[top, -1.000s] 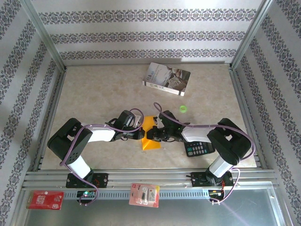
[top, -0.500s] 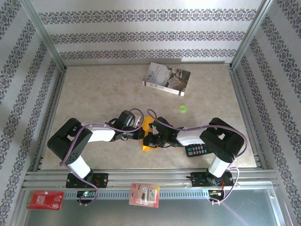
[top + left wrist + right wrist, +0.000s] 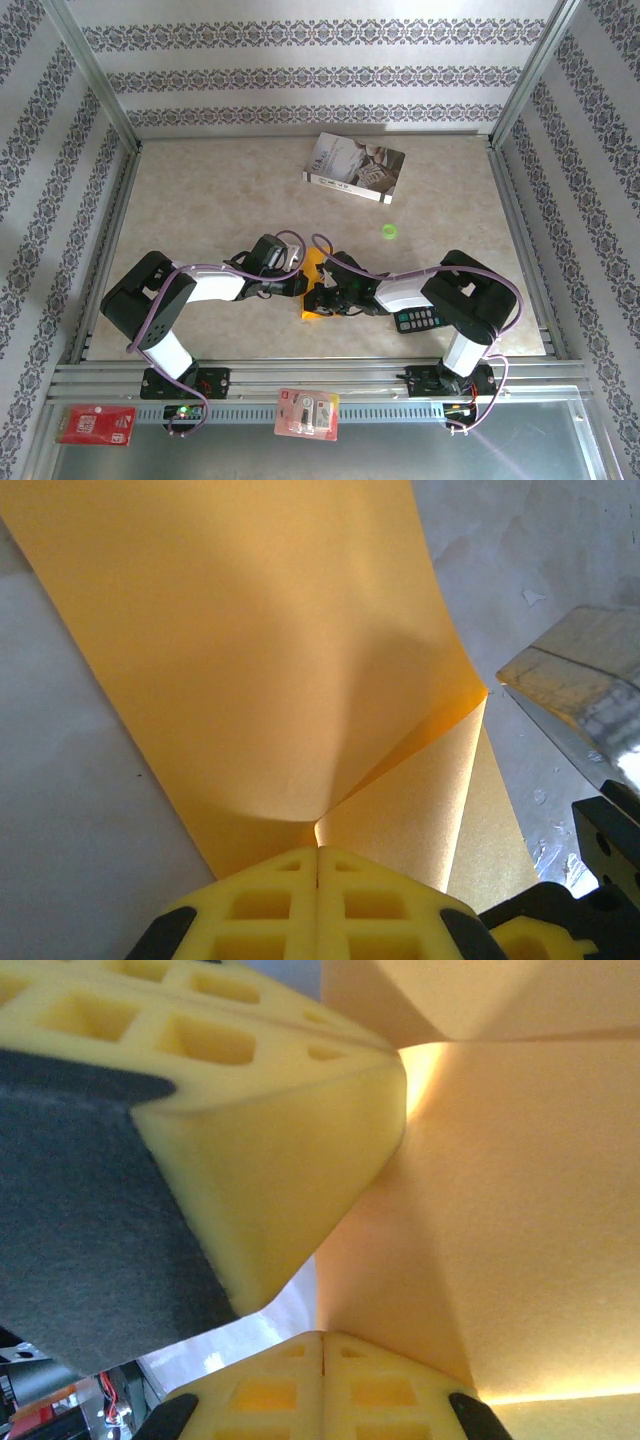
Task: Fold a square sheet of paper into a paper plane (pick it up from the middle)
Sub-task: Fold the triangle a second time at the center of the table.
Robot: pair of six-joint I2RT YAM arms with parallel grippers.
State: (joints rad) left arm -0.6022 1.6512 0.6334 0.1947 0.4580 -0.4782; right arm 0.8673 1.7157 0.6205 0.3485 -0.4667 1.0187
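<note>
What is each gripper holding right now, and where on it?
Both pinch the orange paper: left gripper at an edge where a fold starts, right gripper close beside it.

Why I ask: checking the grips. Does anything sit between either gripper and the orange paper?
Nothing visible does. The left gripper and the right gripper are both shut directly on the square sheet of paper.

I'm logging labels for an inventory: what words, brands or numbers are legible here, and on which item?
Nothing reads clearly enough to quote.
Grey-white book: cover print too small.
Black calculator: key markings blurred.
Red packet: print too small.
Blister pack: print too small.
Orange paper: blank, no text.
</note>
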